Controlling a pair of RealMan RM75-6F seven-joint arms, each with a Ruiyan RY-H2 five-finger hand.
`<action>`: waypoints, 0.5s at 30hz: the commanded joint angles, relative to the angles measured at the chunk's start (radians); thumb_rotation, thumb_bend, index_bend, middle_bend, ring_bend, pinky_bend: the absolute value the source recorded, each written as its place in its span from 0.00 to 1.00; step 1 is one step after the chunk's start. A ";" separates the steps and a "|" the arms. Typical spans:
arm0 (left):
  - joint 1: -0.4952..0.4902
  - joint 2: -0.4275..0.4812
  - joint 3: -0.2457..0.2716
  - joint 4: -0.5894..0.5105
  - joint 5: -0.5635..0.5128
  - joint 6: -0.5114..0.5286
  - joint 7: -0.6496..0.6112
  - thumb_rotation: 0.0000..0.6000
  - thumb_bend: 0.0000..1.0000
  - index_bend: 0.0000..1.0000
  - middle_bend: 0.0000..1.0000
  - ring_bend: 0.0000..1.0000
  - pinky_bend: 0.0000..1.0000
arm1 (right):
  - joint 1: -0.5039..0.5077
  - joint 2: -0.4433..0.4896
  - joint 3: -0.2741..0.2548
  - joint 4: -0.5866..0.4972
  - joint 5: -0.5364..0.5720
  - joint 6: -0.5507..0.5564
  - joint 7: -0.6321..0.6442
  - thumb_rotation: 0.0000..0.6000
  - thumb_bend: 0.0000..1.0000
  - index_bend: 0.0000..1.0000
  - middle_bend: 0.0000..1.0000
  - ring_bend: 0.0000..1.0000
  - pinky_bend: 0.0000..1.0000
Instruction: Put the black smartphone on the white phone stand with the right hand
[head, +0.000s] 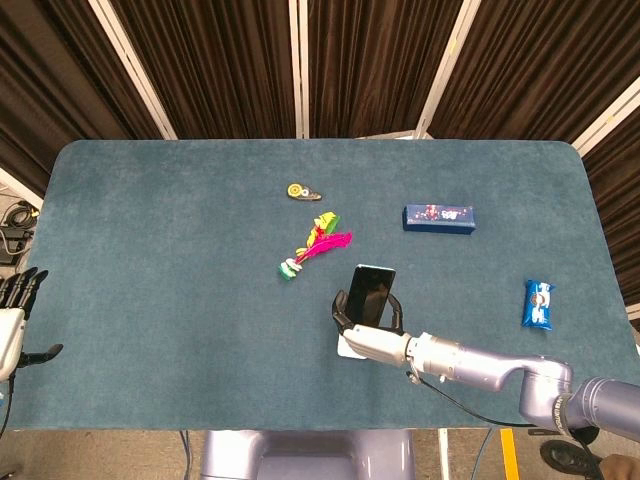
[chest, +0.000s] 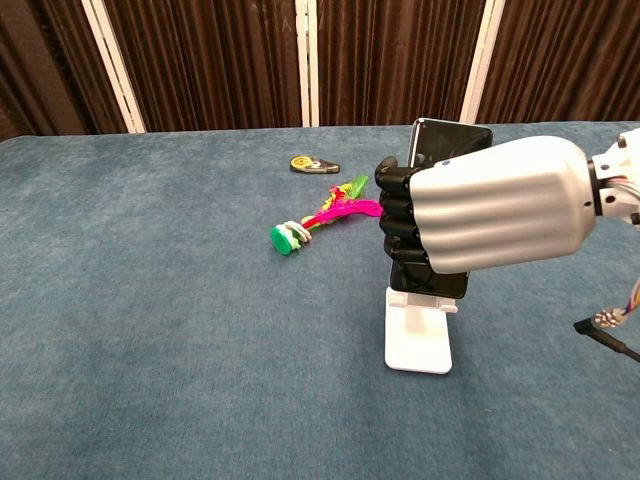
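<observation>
My right hand (head: 375, 340) (chest: 480, 220) grips the black smartphone (head: 369, 294) (chest: 452, 137) upright, fingers wrapped around its lower half. The phone stands directly over the white phone stand (chest: 418, 340) (head: 350, 347), covering the stand's back plate; whether its lower edge touches the stand's ledge I cannot tell. Only the stand's base shows below my hand. My left hand (head: 12, 310) hangs at the table's left edge, fingers apart and holding nothing.
A pink-and-green feathered toy (head: 315, 248) (chest: 325, 215) lies just beyond the stand. A yellow-and-black tape dispenser (head: 300, 191) (chest: 313, 165) sits further back. A blue box (head: 438, 217) and a blue snack packet (head: 538, 303) lie to the right.
</observation>
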 joint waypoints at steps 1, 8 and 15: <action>-0.002 0.000 -0.001 0.004 -0.005 -0.005 -0.002 1.00 0.00 0.00 0.00 0.00 0.00 | -0.006 -0.002 0.008 0.002 0.012 -0.015 -0.017 1.00 0.32 0.52 0.52 0.40 0.39; -0.008 -0.004 -0.002 0.008 -0.012 -0.012 0.004 1.00 0.00 0.00 0.00 0.00 0.00 | -0.014 -0.020 0.011 0.005 0.026 -0.049 -0.047 1.00 0.32 0.52 0.52 0.40 0.39; -0.009 -0.004 -0.002 0.008 -0.018 -0.011 0.006 1.00 0.00 0.00 0.00 0.00 0.00 | -0.025 -0.043 0.027 -0.004 0.053 -0.079 -0.085 1.00 0.32 0.52 0.52 0.40 0.39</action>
